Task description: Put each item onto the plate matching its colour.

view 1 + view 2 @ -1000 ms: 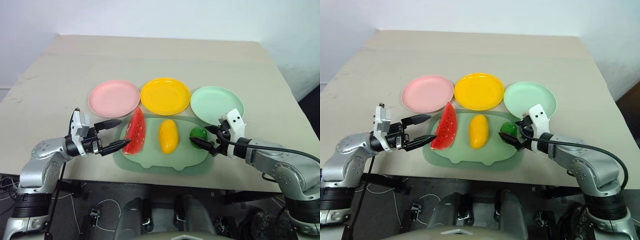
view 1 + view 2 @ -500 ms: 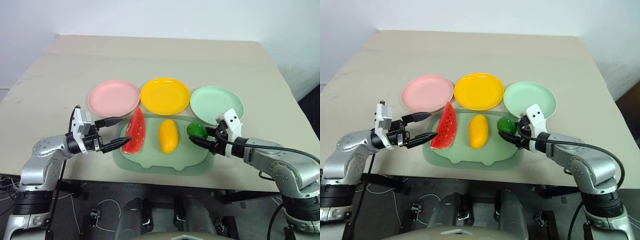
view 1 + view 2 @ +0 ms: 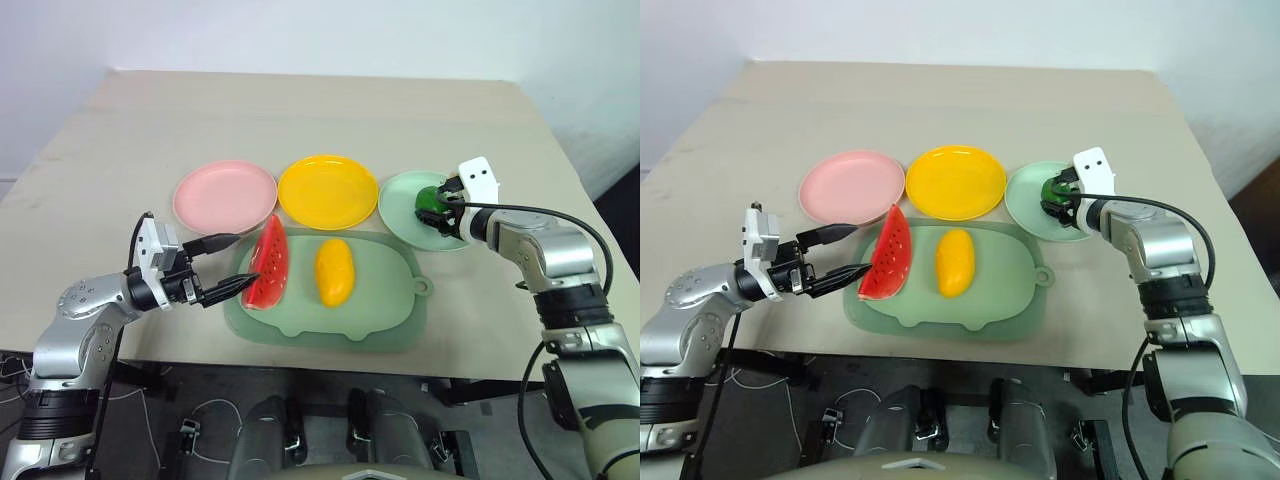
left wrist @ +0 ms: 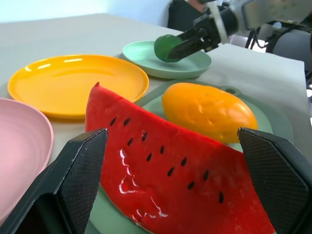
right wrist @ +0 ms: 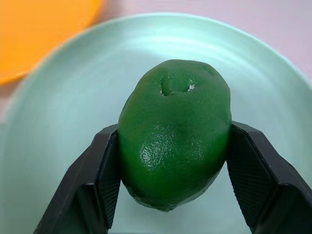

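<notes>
The big tan counter (image 3: 330,110) holds everything. On its near side lies a big green mat (image 3: 375,315) with a little tab on one edge. Behind the mat sit three round plates in a row. The pink plate (image 3: 222,194) is on the left, the yellow plate (image 3: 328,190) is in the middle, and the green plate (image 3: 400,205) is on the right. The plates sit close together.

The red watermelon wedge (image 3: 266,264) stands on the left part of the mat. The yellow mango (image 3: 335,270) lies on the mat just beside it, a little apart.

The left gripper (image 3: 228,265) is low at the left edge of the mat. Its two black fingers (image 4: 80,165) are spread wide, both at the left side of the watermelon wedge, pointing at it. I cannot tell if they touch it.

The right gripper (image 3: 437,205) is over the green plate. It is closed on the small green fruit (image 5: 174,131), with one finger pressed on each side. The fruit is above the plate, and I cannot tell if it touches the plate.
</notes>
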Robot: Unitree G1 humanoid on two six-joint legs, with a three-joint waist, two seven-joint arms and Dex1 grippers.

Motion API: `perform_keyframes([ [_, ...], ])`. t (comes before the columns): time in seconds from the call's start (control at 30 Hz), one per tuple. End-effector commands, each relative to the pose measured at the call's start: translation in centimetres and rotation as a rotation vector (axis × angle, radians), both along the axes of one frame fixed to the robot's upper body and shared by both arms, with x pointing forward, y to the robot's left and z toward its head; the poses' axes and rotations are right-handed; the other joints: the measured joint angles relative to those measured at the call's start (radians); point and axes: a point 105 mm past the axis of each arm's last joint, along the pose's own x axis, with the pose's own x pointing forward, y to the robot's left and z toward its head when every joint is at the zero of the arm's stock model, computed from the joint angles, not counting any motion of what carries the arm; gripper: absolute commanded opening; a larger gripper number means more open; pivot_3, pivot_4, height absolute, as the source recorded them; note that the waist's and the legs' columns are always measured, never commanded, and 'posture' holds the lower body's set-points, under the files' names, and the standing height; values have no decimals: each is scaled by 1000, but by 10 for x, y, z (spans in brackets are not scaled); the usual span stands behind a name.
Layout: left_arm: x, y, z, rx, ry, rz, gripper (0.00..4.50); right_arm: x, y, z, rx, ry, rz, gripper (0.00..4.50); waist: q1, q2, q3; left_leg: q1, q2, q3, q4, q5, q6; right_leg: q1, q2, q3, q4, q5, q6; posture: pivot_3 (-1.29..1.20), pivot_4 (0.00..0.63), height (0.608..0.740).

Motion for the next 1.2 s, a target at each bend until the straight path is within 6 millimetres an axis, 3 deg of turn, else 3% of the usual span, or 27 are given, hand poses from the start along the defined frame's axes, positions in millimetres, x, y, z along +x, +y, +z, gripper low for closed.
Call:
perform_keyframes([
  [0.03, -3, 1, 13, 5, -54, 4, 4500, 7, 0, 10, -32, -41, 10, 2773, 0, 0, 0, 0, 0, 0, 0, 0, 0, 0, 0, 0, 0, 0, 0, 0, 150, 696],
  [0.13, -3, 2, 13, 8, -55, 9, 4500, 7, 1, 10, -29, -46, 21, 2773, 0, 0, 0, 0, 0, 0, 0, 0, 0, 0, 0, 0, 0, 0, 0, 0, 150, 696],
  [0.3, -1, 4, 13, 11, -62, 22, 4500, 2, 5, 21, -28, -84, 64, 4434, 1, 0, 0, 0, 0, 0, 1, 0, 0, 0, 0, 0, 1, 0, 0, 0, 150, 696],
  [0.57, 1, 7, 15, 12, -70, 34, 4500, -22, 0, 50, -114, -139, 56, 4472, 3, 1, 0, 0, 0, 0, 1, 0, 0, -1, -1, 1, 1, 0, 0, 0, 150, 696],
  [0.8, 0, 8, 16, 17, -71, 35, 4500, -61, 46, 78, 75, -134, 163, 4472, 1, 1, 0, 0, 1, 0, 0, 0, 0, -2, -1, 1, 1, 0, -1, 0, 150, 696],
  [0.97, 3, 5, 19, 16, -77, 30, 4500, -90, 87, 72, 265, 5, 329, 4472, 3, 1, 0, -1, 1, 0, 0, 0, 0, -2, -1, 1, 1, 0, -1, 0, 150, 696],
  [1.1, 6, 0, 20, 11, -84, 21, 4500, -97, 99, 49, 308, 121, 323, 4472, 8, 1, 0, -1, 0, 0, 0, 0, 0, -1, -1, 1, 0, 0, -1, 0, 150, 696],
  [1.2, 7, -3, 21, 6, -88, 15, 4500, -101, 108, 43, 329, 147, 351, 4472, 4, 1, 0, -1, 0, 0, 0, 0, 0, -1, -1, 1, -1, 0, -1, 0, 150, 696],
])
